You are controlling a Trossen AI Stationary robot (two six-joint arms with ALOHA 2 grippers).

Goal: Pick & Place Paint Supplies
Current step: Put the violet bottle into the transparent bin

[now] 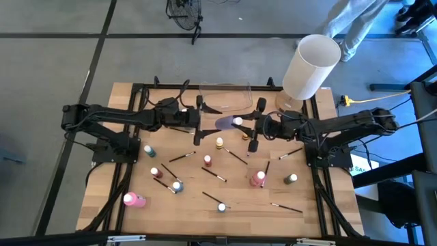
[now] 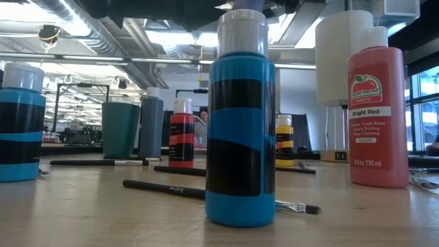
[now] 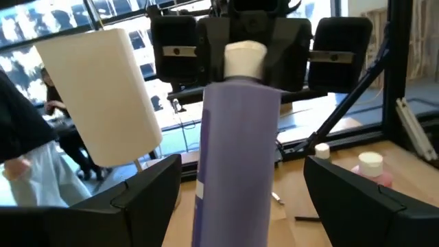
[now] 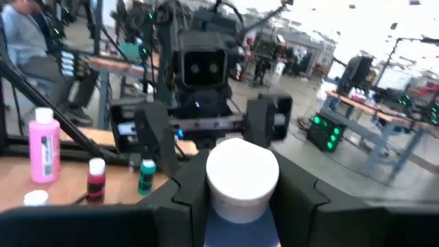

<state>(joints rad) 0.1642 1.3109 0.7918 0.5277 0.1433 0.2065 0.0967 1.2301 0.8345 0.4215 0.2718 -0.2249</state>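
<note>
Right gripper (image 1: 250, 130) fingers clamp lilac bottle (image 1: 226, 123) at cap end, frame centre, presenting body to left gripper (image 1: 199, 124), fingers wide, empty: handover.

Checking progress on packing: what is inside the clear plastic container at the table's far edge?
In the high view the clear container shows only wood through its walls; no bottle or brush is visible inside. Its near edge is partly hidden by the arms.

Glossy plastic bottles (image 2: 240, 130), wooden tabletop (image 1: 205, 198)
</note>
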